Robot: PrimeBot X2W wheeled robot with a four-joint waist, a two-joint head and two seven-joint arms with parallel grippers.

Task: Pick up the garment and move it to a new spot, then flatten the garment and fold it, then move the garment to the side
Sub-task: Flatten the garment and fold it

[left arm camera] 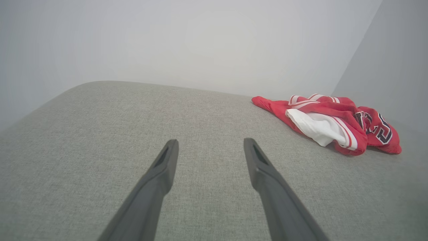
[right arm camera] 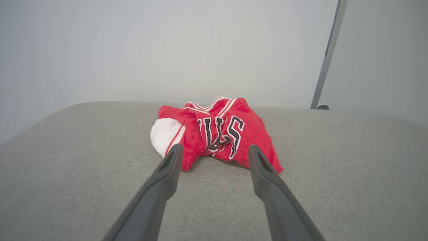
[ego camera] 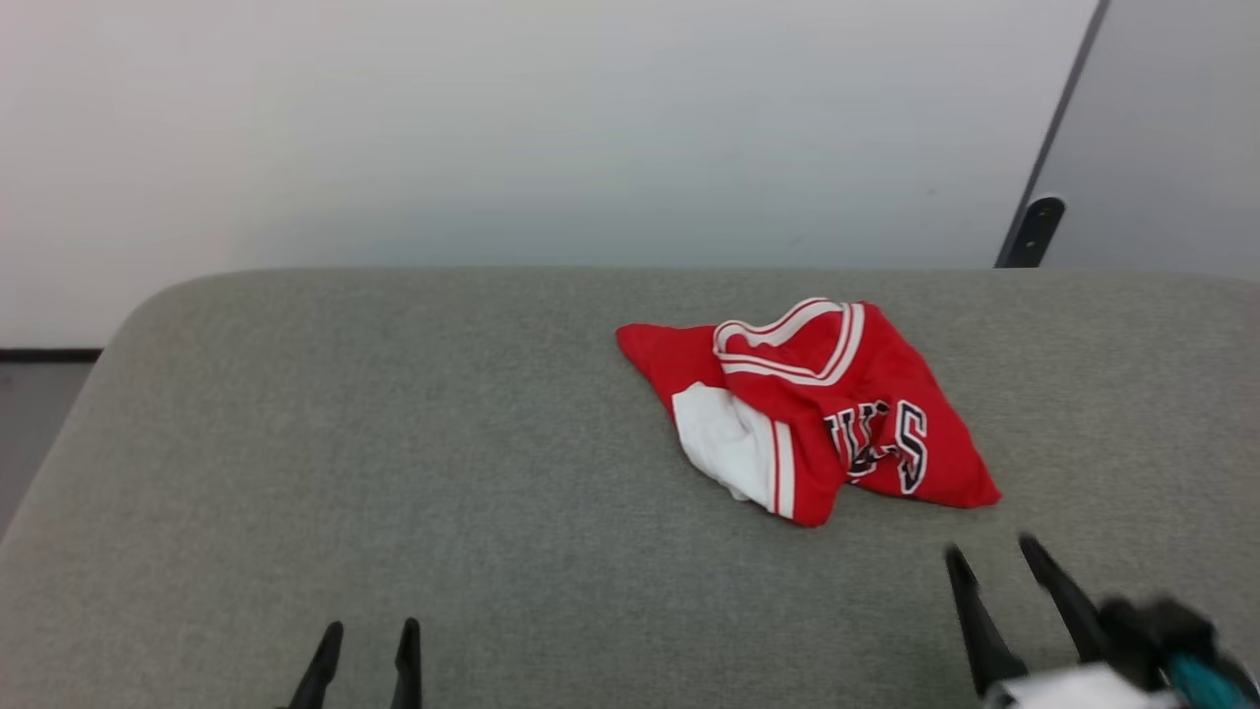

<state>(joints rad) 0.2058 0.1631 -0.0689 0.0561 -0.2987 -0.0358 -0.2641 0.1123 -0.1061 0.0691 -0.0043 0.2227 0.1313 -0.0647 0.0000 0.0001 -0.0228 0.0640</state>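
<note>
Head view: we note the garment [ego camera: 807, 409] crumpled right of centre on the grey cushion [ego camera: 394, 443], right gripper [ego camera: 987, 547] near it, left gripper [ego camera: 372, 624] well apart, both spread wide and empty, evidently readied for pickup.

Support: grey-green woven fabric pad [ego camera: 394, 443], with a rounded far-left corner and a plain cover. Carried one item: the garment [ego camera: 837, 394], red with a white sleeve, striped trim and black lettering. It lay crumpled, right of centre, near the far edge.
</note>
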